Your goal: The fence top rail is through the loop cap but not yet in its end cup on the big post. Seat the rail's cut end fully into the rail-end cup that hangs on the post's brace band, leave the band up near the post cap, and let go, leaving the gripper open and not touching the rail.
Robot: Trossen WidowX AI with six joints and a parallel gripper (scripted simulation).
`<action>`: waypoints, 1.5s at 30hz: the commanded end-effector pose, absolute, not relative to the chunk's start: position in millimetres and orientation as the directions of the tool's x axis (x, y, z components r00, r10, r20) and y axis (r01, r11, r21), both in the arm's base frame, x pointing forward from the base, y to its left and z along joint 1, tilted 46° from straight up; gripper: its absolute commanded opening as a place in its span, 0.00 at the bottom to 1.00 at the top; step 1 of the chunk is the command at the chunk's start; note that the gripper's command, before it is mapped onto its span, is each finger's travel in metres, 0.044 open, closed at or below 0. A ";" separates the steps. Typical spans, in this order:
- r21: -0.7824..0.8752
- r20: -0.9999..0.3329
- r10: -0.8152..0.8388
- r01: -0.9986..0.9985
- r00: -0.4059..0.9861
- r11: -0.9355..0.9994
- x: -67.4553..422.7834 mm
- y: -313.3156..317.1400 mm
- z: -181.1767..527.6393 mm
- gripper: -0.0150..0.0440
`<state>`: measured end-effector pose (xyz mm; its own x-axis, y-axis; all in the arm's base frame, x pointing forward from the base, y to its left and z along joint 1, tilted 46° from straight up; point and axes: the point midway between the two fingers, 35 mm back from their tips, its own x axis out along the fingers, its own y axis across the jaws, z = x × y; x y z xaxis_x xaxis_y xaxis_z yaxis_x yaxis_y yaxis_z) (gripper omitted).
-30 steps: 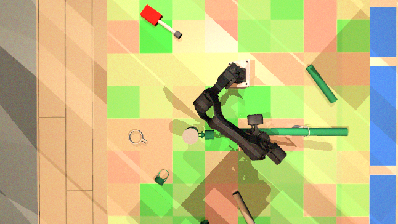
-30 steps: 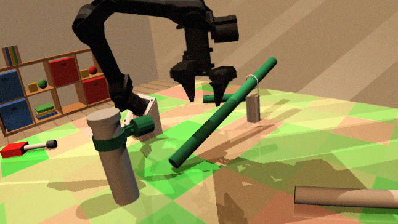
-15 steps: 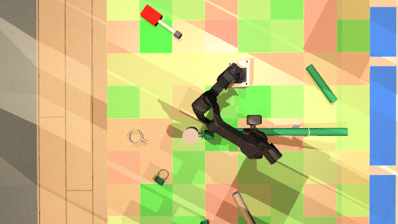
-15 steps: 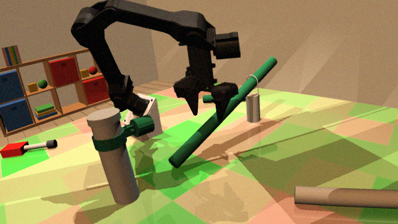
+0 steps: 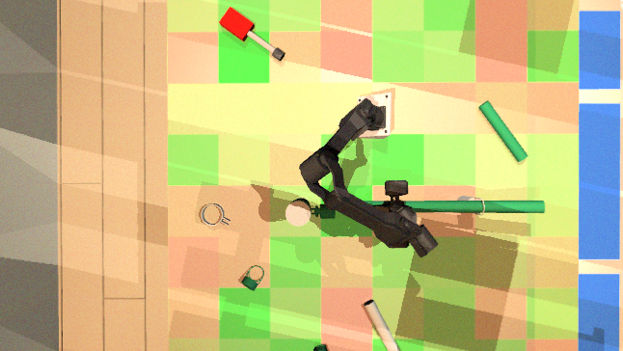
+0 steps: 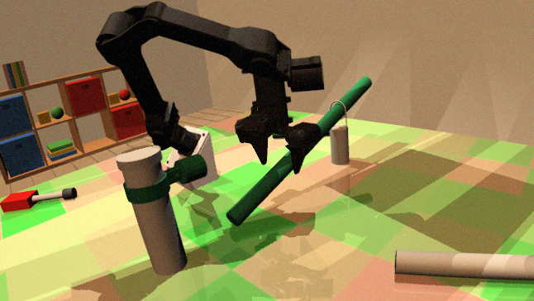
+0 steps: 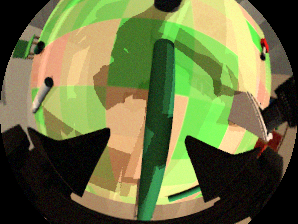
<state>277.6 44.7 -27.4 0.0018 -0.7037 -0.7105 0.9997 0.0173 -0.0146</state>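
Note:
The green rail [image 5: 444, 206] [image 6: 264, 186] [image 7: 161, 100] runs through the wire loop [image 5: 482, 206] of the small post [image 6: 340, 145] and slopes down toward the big post [image 5: 298, 213] [image 6: 165, 240]. Its lower end is outside and below the rail-end cup [image 5: 328, 211] [image 6: 194, 169]; whether it touches the floor I cannot tell. The brace band [image 6: 146, 194] sits high on the big post, a little below the cap. My gripper [image 6: 280, 168] [image 7: 148, 136] is open and points down, one finger on each side of the rail's middle part. In the overhead view the arm hides the fingers.
A red mallet [image 5: 237, 23] [image 6: 18, 201], a ring clamp [image 5: 212, 214], a small green loop piece [image 5: 253, 278] and a short green bar [image 5: 502, 131] lie around. A pale pipe [image 5: 383, 328] [image 6: 463, 265] [image 7: 42, 95] lies on the side opposite my base.

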 end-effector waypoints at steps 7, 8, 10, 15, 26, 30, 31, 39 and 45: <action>-0.020 -0.706 -0.708 1.000 0.001 0.020 276.6 32.4 -38.8 1.00; -0.020 -0.706 -0.708 1.000 0.001 0.020 276.6 31.3 -40.0 1.00; -0.020 -0.706 -0.708 1.000 0.001 0.020 276.5 28.9 -42.2 1.00; -0.019 -0.706 -0.709 1.000 0.001 0.020 276.2 23.0 -47.7 1.00; -0.019 -0.704 -0.710 1.000 0.001 0.020 275.0 11.8 -57.7 1.00; -0.019 -0.704 -0.710 1.000 0.001 0.020 275.0 11.8 -57.7 0.82; -0.019 -0.704 -0.710 1.000 0.001 0.020 275.0 11.8 -57.7 0.78; -0.019 -0.704 -0.710 1.000 0.001 0.020 275.0 11.8 -57.7 0.62; -0.019 -0.704 -0.710 1.000 0.001 0.020 275.0 11.8 -57.7 0.55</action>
<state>273.3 12.0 -57.7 -0.0074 -0.7084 -0.7058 0.9995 0.0154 -0.0259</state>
